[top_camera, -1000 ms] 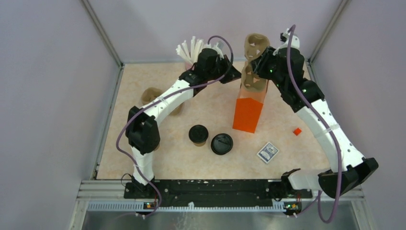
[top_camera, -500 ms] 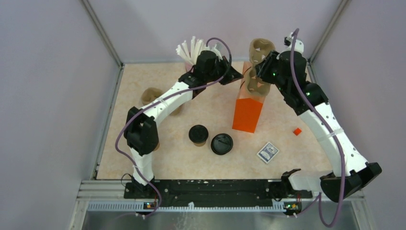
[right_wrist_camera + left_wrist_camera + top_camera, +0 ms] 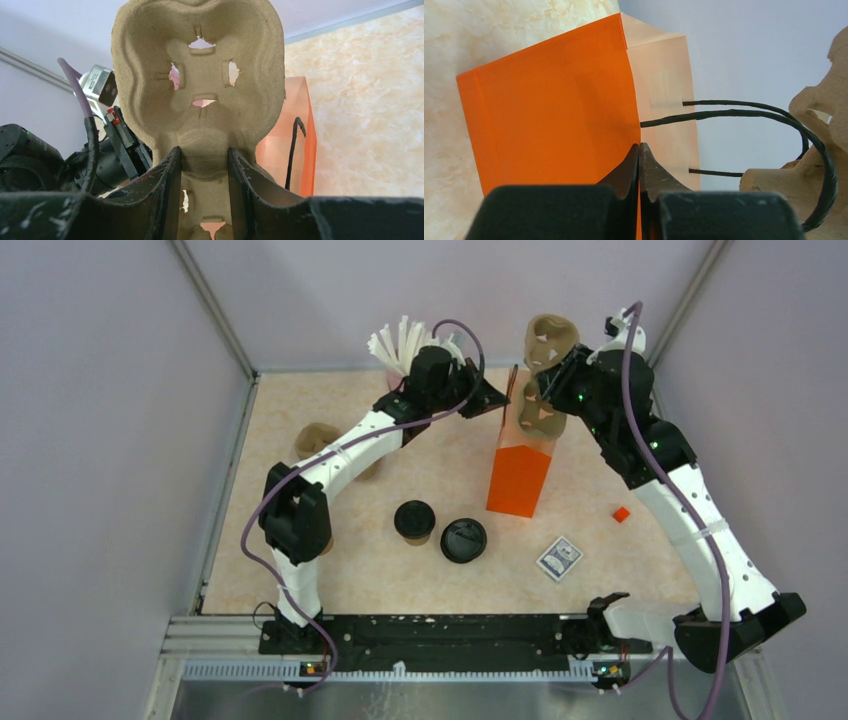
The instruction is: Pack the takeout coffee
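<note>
The takeout coffee (image 3: 414, 520), a short brown cup with a black sip lid, stands on the table in front of the orange bag (image 3: 518, 478). My left gripper (image 3: 497, 398) is shut on the bag's upper side edge, which runs between the closed fingers in the left wrist view (image 3: 640, 150). My right gripper (image 3: 553, 380) is shut on a brown pulp cup carrier (image 3: 548, 340) and holds it upright, its lower end above the bag's mouth. In the right wrist view the fingers (image 3: 204, 155) clamp the carrier's (image 3: 200, 60) middle.
A loose flat black lid (image 3: 463, 539) lies right of the coffee. A lidless brown cup (image 3: 318, 440) is half hidden by the left arm. White straws (image 3: 400, 340) stand at the back. A card packet (image 3: 559, 558) and small red block (image 3: 621, 514) lie on the right.
My right gripper has carried the carrier a little up and to the right above the bag. My left gripper keeps its hold on the bag's edge.
</note>
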